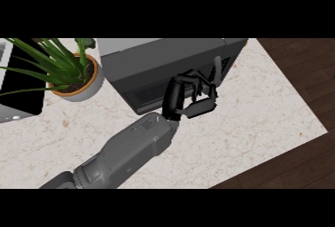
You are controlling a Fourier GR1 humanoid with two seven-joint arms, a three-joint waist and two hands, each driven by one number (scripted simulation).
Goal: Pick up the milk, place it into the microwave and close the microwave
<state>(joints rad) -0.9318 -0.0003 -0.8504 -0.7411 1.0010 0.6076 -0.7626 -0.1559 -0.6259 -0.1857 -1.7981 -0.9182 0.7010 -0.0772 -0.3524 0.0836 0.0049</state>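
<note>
- Milk: visible nowhere in the head view, so its place cannot be told. The microwave point(163, 57) front looks closed.
- Counter point(248, 124): pale marbled stone top. It extends below the fingers and to both sides of them, and ends in a slanted edge well to their right.
- Floor point(301, 66): dark wood planks beyond that counter edge, far right of the fingers.
- Microwave: dark grey box with its front face directly at the fingers. The body runs up and left from them, and a thin vertical handle point(214, 71) stands just right of the fingertips.
- Dark flat panel with a pale rim point(16, 95): at the view's left edge, well left of the fingers. What it is cannot be told.
- Potted plant point(85, 86): round pot holding long green leaves, left of the fingers, just beside the microwave's left side.
- Left forearm point(131, 150): grey, entering from the lower left and angled up and right towards the microwave front.
- Left hand point(193, 99): black, held against the microwave front. The fingers point(196, 82) are curled inward towards the thumb, with nothing visible between them.
</note>
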